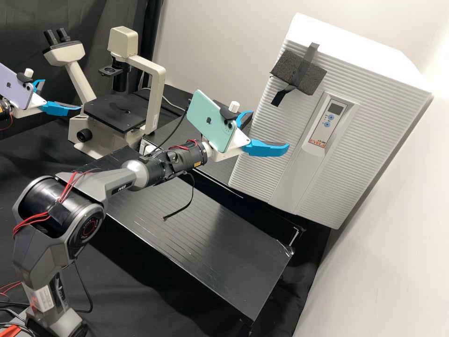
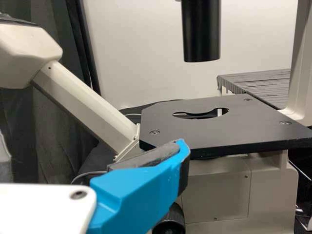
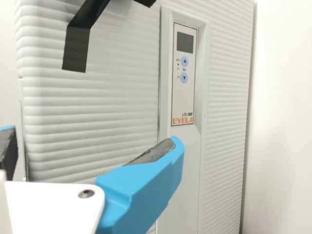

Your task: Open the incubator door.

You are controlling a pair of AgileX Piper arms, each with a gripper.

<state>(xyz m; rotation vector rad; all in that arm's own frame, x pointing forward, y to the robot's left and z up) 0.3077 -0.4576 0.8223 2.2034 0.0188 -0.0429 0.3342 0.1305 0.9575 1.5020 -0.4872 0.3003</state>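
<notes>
High view: white ribbed incubator at right, door shut, dark foam taped on; near it, right gripper, spread open; at left, left gripper, also open. Left wrist view: microscope. Right wrist view: dark display above pale-blue buttons.

The incubator is cut off — top and bottom — in the right wrist view.

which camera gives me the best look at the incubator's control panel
The right wrist view: it faces the control panel close up and nearly upright, with its dark display and two blue buttons large. The high view shows the whole panel, smaller and slanted. The left wrist view looks at the microscope instead.
</notes>
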